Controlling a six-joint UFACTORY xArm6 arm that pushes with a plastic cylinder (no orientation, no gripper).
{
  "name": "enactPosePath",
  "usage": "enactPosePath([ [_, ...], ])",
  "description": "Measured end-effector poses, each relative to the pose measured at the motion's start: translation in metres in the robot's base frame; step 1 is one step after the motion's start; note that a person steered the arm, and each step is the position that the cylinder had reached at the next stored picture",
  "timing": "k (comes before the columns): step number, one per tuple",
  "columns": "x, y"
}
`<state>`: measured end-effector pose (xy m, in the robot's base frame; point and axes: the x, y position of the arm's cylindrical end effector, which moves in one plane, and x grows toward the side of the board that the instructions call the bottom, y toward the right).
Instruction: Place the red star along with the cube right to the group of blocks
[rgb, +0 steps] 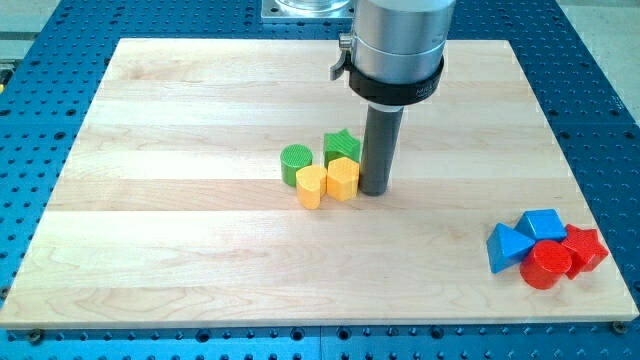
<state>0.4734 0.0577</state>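
Red cylinder (545, 266), red star (584, 247), two blue blocks — four others; no pincer.

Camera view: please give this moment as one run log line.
my tip: beside yellow hexagon | red star, blue cube: bottom-right cluster, untouched

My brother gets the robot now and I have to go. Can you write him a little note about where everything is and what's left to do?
My tip is down on the wooden board, right beside the yellow hexagon block on its right side; I can't tell if it touches.
That middle group also has a yellow heart, a green cylinder and a green star.
The red star sits at the view's bottom right, packed with the blue cube, a blue triangle block and a red cylinder.
Done: nothing visible yet.
Left: push the red star and blue cube over to the right of the middle group.
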Motion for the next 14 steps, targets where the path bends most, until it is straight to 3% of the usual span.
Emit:
enactPosePath([
  [3,0.002,-0.014],
  [4,0.010,0.031],
  [7,0.002,0.260],
  [8,0.038,0.286],
  [9,0.093,0.286],
  [10,0.112,0.286],
  [12,0.112,0.229],
  [14,0.101,0.225],
])
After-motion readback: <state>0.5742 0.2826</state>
